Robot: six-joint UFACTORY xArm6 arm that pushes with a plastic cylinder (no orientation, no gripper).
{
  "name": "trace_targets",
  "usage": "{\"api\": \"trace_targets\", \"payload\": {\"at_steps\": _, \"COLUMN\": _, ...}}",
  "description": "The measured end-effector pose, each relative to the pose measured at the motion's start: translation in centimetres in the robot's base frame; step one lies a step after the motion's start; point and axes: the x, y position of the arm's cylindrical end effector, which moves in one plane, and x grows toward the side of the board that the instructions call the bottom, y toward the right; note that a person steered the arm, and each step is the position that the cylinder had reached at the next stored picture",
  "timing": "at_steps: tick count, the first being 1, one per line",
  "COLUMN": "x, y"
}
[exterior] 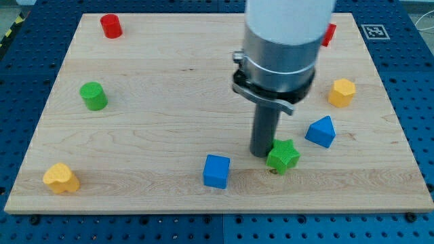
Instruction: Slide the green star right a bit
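Blue perforated metal surrounds our wooden board (169, 102), which fills most of the view. On it, toward the view's lower right, sits the green star (283, 156). Our rod ends in my tip (261, 153), which stands just at the star's left edge, touching it or very nearly so; we cannot tell which. We carry no fingers, only this straight dark rod under a grey and white arm body (281, 47).

Just right of the star and slightly higher lies a blue triangular block (321, 131), near but apart. To the star's left, lower down, is a blue cube (217, 171). Further up on the right sits a yellow hexagonal block (342, 92), and a red block (329, 34) peeks out beside the arm. Well apart on the left are a green cylinder (93, 95), a red cylinder (110, 26) and a yellow block (61, 177) of uncertain shape.
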Motion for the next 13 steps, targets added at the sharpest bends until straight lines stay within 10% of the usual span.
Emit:
{"api": "trace_targets", "payload": {"at_steps": 3, "x": 2.5, "y": 10.3}}
{"api": "trace_targets", "payload": {"at_steps": 8, "x": 7.9, "y": 4.7}}
{"api": "trace_targets", "payload": {"at_steps": 13, "x": 6.9, "y": 13.9}}
